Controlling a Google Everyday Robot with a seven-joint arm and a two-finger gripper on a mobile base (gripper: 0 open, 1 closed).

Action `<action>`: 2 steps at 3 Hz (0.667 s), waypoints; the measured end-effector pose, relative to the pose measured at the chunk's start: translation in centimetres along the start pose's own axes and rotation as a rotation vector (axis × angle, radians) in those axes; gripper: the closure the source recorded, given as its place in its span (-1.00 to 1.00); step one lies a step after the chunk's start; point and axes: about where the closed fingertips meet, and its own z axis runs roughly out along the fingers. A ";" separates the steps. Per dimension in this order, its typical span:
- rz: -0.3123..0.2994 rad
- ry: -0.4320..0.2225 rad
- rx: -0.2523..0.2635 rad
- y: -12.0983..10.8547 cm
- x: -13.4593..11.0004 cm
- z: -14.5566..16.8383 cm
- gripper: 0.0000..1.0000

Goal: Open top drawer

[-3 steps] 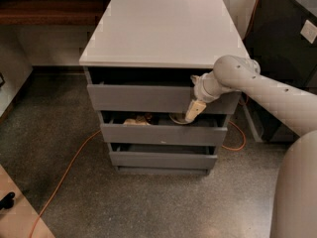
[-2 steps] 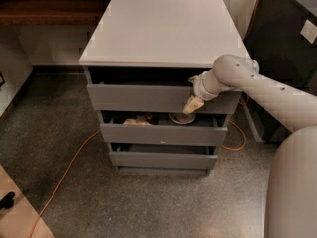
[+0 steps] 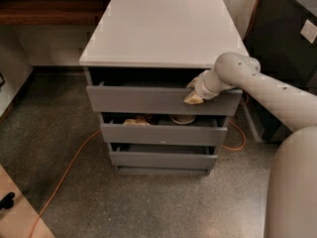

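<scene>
The grey cabinet has three flat handleless drawers, each pulled out a little. The top drawer is the widest and tallest, and a dark gap shows above its front. My gripper is at the right part of that drawer's front, touching or just over its upper edge, with my white arm reaching in from the right. The middle drawer and the bottom drawer sit below it.
A bowl and a tan object lie in the middle drawer. An orange cable runs over the speckled floor at left and right. A black cabinet stands at the right, and a wooden shelf at the back left.
My gripper has partly closed at the upper edge of the top drawer's front. The top drawer has come out slightly; the other drawers look unmoved.
</scene>
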 end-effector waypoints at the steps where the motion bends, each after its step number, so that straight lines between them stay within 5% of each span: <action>1: 0.002 -0.014 0.001 1.4 -0.3 -0.9 0.86; 2: -0.001 -0.032 -0.010 3.8 -1.1 -1.9 1.00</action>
